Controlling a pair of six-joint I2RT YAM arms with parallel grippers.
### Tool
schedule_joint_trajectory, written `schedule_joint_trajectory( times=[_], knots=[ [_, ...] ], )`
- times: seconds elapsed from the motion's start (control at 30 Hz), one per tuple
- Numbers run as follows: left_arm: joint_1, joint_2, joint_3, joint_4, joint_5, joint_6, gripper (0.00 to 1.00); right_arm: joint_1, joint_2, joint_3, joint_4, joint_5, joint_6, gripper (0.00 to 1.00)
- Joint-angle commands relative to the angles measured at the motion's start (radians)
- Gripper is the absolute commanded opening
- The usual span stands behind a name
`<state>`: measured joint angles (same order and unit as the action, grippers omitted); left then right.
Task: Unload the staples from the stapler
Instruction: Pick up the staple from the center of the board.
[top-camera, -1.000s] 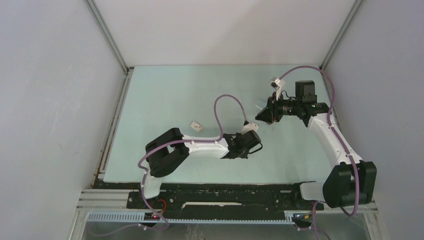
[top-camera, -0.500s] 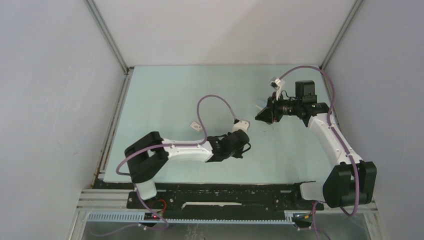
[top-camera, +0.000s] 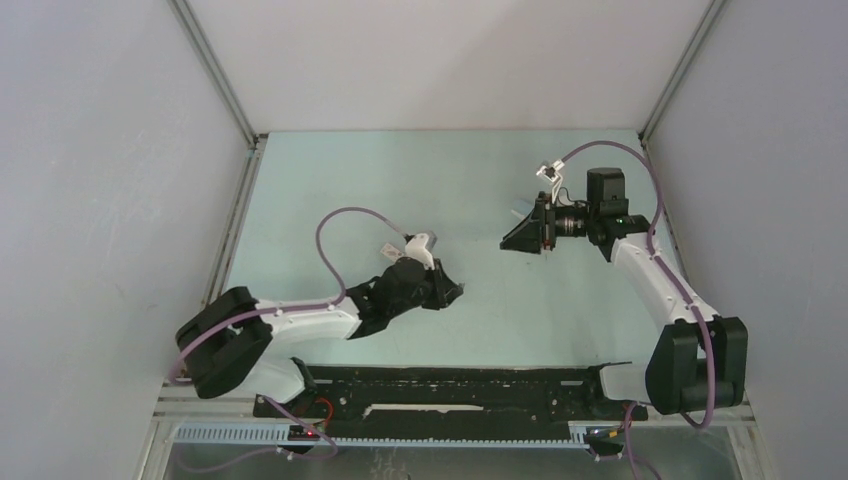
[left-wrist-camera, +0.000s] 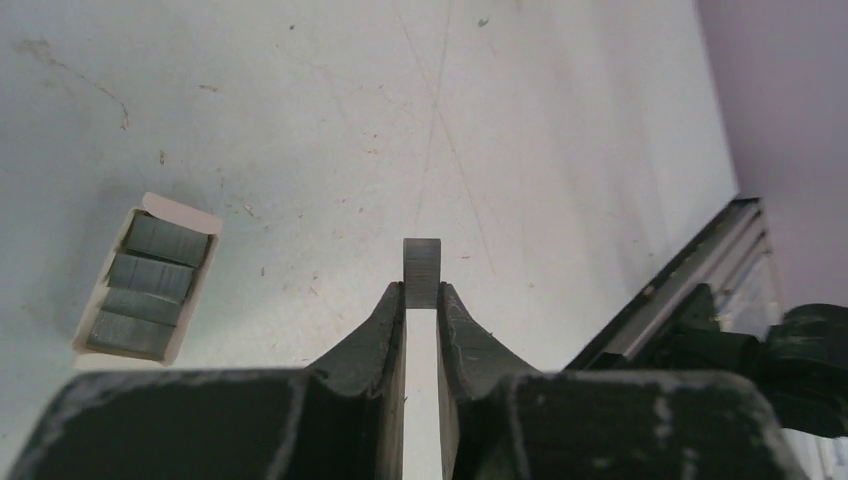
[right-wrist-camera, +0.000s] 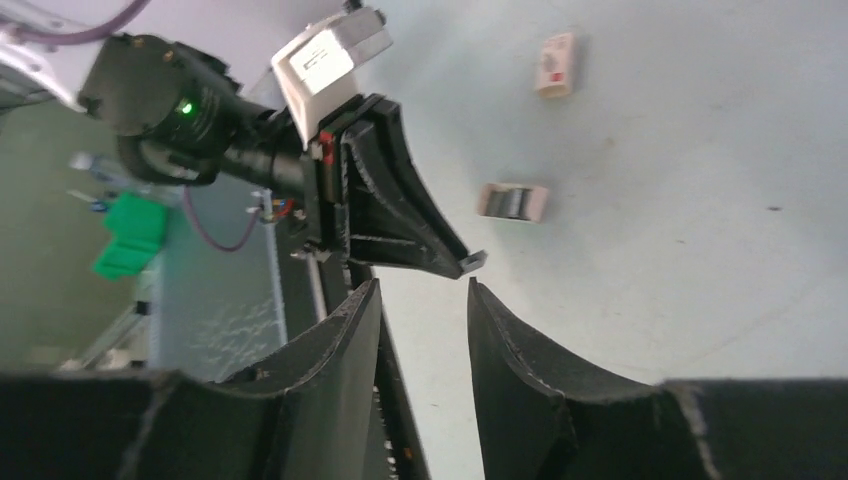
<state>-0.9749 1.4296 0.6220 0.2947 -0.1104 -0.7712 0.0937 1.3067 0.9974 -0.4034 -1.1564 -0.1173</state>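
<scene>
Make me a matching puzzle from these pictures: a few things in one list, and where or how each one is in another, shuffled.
Things:
1. staple strip
2. open box
3. right gripper
4. labelled box

States:
A. jaws apart, nothing between them
B. lying on the table, grey strips inside
C. pinched by the left gripper
D. lying on the table, reddish label up

Pairs: 1-C, 2-B, 3-A, 4-D
</scene>
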Motion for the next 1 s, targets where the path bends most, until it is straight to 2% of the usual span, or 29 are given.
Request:
schedule_joint_trajectory(
  times=[0.0, 0.17, 0.27, 0.6, 0.97],
  knots=[
    [0.043, -0.115, -0.088, 0.228, 0.091, -0.089, 0.14, 0.024, 0.029, -0.064, 0.270, -0.195, 0.277, 0.49],
    [0.081, -0.194, -0.153, 0.309, 0.130, -0.133, 0.14, 0.072, 0.067, -0.122, 0.519, -0.246, 0.478, 0.54],
    [0.092, -0.223, -0.170, 0.340, 0.156, -0.156, 0.14, 0.096, 0.090, -0.135, 0.589, -0.255, 0.551, 0.55],
    [0.102, -0.257, -0.189, 0.396, 0.190, -0.196, 0.14, 0.147, 0.134, -0.144, 0.643, -0.238, 0.634, 0.59],
    [0.103, -0.257, -0.197, 0.450, 0.205, -0.220, 0.14, 0.194, 0.186, -0.145, 0.667, -0.217, 0.691, 0.56]
  ],
)
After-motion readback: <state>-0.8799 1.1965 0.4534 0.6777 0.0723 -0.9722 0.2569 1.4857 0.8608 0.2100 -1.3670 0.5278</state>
